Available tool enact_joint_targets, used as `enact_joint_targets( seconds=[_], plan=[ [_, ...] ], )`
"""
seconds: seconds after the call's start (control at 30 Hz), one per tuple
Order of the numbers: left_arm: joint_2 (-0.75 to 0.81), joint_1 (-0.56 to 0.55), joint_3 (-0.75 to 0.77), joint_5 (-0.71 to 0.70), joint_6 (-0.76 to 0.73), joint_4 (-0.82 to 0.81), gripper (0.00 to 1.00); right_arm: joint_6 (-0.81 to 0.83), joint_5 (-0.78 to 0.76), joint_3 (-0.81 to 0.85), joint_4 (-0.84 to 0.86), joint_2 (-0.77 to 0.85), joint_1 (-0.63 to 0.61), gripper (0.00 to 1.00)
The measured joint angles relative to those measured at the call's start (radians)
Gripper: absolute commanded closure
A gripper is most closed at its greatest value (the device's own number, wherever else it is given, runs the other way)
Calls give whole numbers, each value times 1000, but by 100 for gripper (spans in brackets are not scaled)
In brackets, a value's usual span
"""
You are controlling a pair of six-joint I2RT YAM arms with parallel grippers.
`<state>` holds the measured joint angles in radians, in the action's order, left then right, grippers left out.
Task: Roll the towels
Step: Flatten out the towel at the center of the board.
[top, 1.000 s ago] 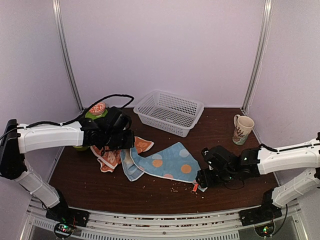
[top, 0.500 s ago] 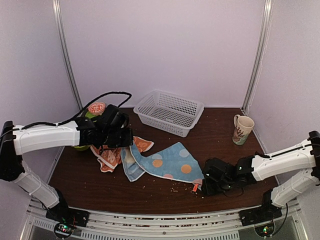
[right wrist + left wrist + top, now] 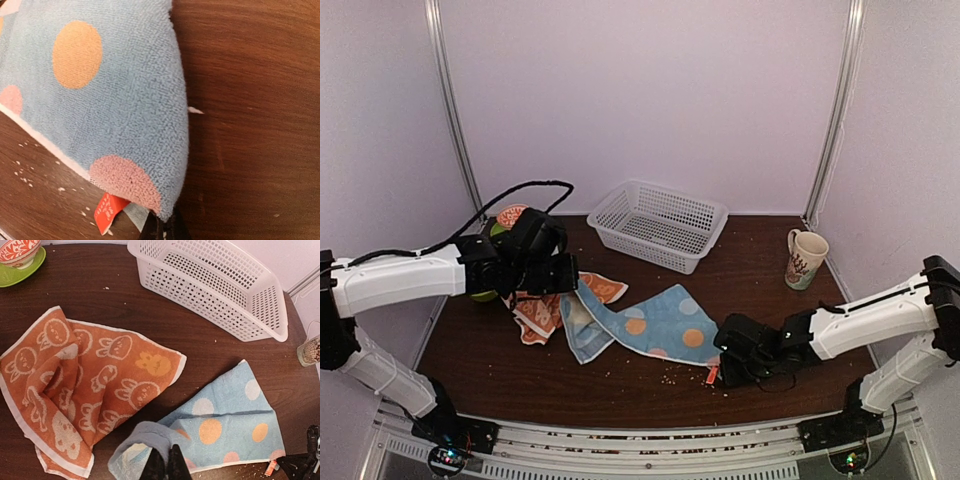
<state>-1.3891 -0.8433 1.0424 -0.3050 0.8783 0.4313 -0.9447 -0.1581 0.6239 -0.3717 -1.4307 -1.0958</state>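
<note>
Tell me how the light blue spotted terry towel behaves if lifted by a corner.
Likely floppy: the light blue spotted terry towel lies bunched in soft folds at one end. Probably light, being thin; its looped pile should resist slipping from a pinch.

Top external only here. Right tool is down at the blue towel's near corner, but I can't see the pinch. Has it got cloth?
Observer: Yes. The right wrist view shows the right tool shut on a corner of the blue towel, beside the red tag.
Operator: Left tool, which towel?
Observer: Blue as well. The left wrist view shows the left tool shut on its folded-over end; the orange towel lies beside it, not gripped.
Operator: Orange one flat?
Observer: No. In the left wrist view its left side is bunched into folds.
</note>
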Motion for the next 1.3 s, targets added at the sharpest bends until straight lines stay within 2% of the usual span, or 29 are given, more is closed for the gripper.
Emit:
enact_joint_targets(
  seconds=[0.13,0.27,0.37,0.43,0.53,0.73,0.93,1.03,1.2,1.3],
  plan=[
    [61,0,2,-8,-13,29,100,53,-98,71,-213,106,7,100],
    [158,0,71,-1,-66,89,100,208,-301,394,-444,269,45,100],
    [269,0,130,24,-105,65,100,333,-425,645,-478,365,58,100],
    [360,0,141,48,-124,24,100,399,-470,722,-476,425,60,100],
    [458,-3,126,101,-148,-26,100,495,-466,693,-476,529,60,100],
    [570,-5,13,239,-191,-41,100,599,-376,566,-546,552,31,100],
    [693,-10,-91,401,-179,-31,100,625,-321,557,-592,654,-66,100],
    [758,-28,-119,461,-148,-42,100,619,-303,557,-597,710,-76,100],
    [792,-45,-184,465,-98,-49,100,591,-295,526,-568,714,-60,100],
    [724,-45,-206,421,-87,-48,100,575,-258,451,-510,673,50,100]
  ],
)
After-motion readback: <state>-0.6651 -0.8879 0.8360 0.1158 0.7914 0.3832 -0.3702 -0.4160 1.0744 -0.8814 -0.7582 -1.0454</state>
